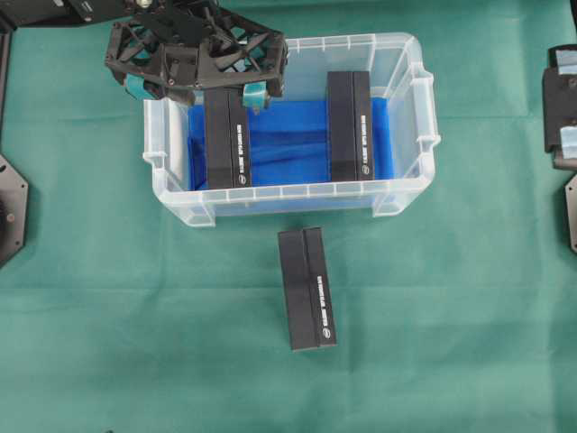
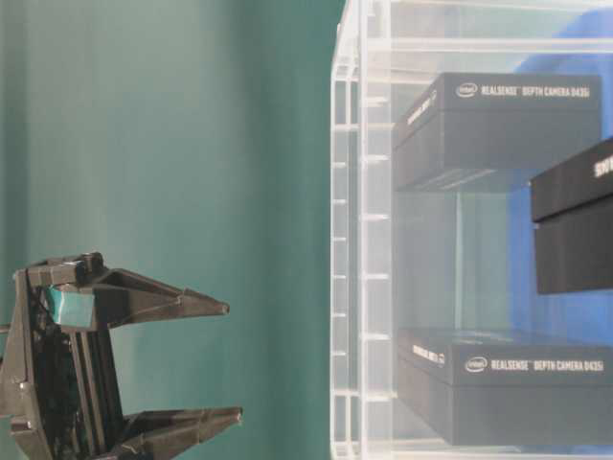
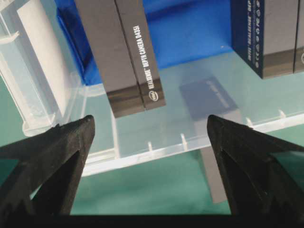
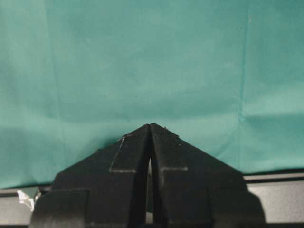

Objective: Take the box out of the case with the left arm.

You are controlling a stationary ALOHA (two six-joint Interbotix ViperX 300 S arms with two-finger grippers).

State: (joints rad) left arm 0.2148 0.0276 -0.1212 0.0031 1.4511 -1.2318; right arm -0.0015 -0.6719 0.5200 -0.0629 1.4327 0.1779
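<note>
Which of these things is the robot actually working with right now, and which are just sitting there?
In the job:
- case
- left box in the case
- left gripper, open above that box

Lying about:
- second box in the case
- box on the cloth outside
- right gripper, shut

The case (image 1: 406,86) is clear, glossy ribbed plastic, lined inside with blue cloth (image 1: 288,135). Inside it, each box (image 1: 225,135) looks matt black card; beneath the case lies creased green cloth (image 1: 135,316).
</note>
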